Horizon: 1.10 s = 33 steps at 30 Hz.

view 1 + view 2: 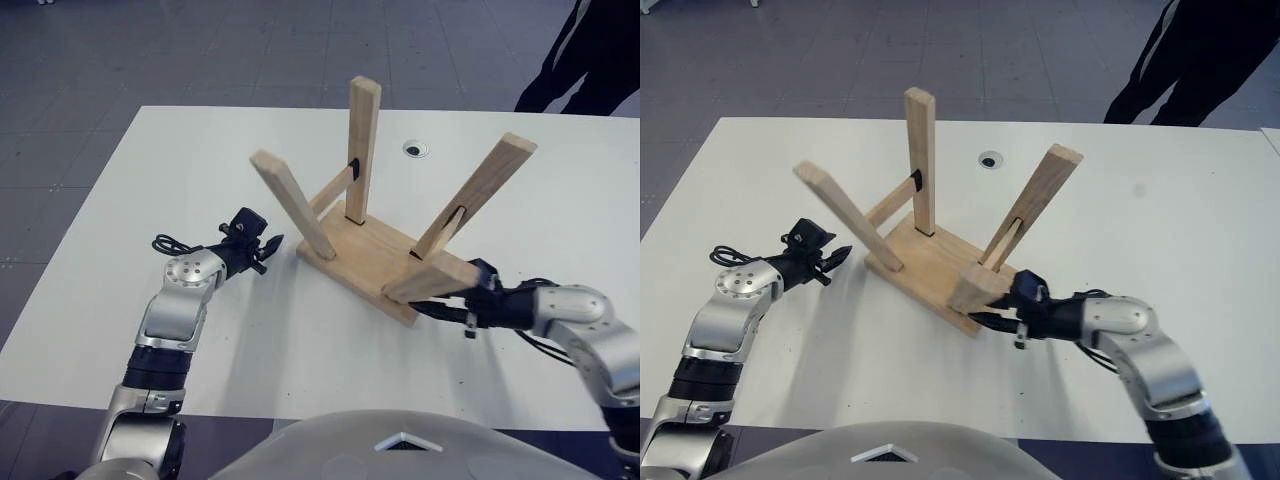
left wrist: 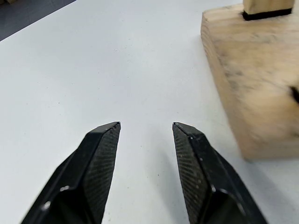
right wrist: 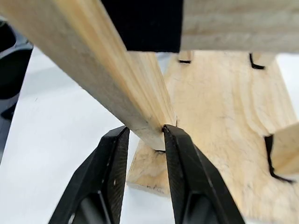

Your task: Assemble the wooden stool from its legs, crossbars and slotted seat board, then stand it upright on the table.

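stool: upside down on the white table [image 1: 150,180], with the seat board [image 1: 362,262] lying flat and four legs pointing up and outward.
seat board: near the middle of the table, between the two grippers; dark slots show around the leg bases.
left leg [image 1: 293,203]: rises from the board's left end and leans toward the robot's left.
back leg [image 1: 363,148]: stands nearly upright at the board's far edge.
far right leg [image 1: 482,188]: leans up and away to the right.
near right leg [image 1: 432,277]: tilted low toward the robot's right, over the board's near right corner.
crossbar [image 1: 334,190]: runs between the left leg and the back leg.
thin bar [image 1: 452,226]: sits along the far right leg, probably a second crossbar, though its ends are hard to make out.
left gripper [image 2: 145,126]: low over the table just beside the board's left end, fingers spread apart with nothing between them, not touching the wood.
right gripper [image 3: 146,131]: at the board's near right corner, its fingers [image 3: 113,161] pinching the near right leg from both sides.
table hole [image 1: 415,149]: small round fitting behind the stool.
cable [image 1: 170,243]: black loop beside the left wrist.
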Available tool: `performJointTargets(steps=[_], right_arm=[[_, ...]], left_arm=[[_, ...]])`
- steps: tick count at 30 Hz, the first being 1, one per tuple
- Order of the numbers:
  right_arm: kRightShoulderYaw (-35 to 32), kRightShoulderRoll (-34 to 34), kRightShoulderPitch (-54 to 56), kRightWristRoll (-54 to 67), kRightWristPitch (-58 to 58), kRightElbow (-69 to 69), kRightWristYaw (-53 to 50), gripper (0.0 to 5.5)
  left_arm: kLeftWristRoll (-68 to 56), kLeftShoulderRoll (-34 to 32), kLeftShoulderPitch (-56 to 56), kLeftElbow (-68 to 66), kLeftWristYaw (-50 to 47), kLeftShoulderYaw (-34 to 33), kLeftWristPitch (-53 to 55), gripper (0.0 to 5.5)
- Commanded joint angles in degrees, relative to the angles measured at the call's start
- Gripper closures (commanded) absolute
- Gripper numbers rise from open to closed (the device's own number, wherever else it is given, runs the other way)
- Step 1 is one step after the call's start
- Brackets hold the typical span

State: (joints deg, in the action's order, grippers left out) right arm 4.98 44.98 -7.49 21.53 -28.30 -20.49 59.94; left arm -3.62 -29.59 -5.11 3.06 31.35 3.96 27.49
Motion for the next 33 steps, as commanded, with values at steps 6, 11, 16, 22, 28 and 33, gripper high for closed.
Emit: performJointTargets(steps=[6,11,16,22,28,33], right_arm=[[-1.66,-2.74,10.20,-4.53,8.22,18.39,-2.31,5.37],[-0.62,-2.16,7.86,-5.72,6.89,15.86,-2.69,5.37],[1.89,-6.29,10.66,-9.27,8.54,20.61,-6.69,5.37],[5.54,-13.68,17.67,-13.40,12.24,31.62,-10.25,5.37],[5.09,-19.25,27.43,-16.10,16.65,44.40,-13.98,5.37],[-1.58,-16.16,25.59,-13.37,10.86,41.70,-16.87,5.37]], left_arm=[[0.19,-1.57,1.38,-1.01,1.29,-0.50,-0.47,3.41],[-0.08,-0.95,1.81,-0.80,1.60,0.16,-0.86,3.41],[-0.27,0.64,1.62,-1.16,3.71,3.52,-1.21,3.41],[-1.68,-1.00,1.65,0.50,9.51,7.43,2.73,3.41],[-0.72,0.53,-2.22,-2.00,8.38,7.81,1.92,3.41],[-2.78,-0.44,2.13,-0.34,5.20,0.39,0.98,3.41]])
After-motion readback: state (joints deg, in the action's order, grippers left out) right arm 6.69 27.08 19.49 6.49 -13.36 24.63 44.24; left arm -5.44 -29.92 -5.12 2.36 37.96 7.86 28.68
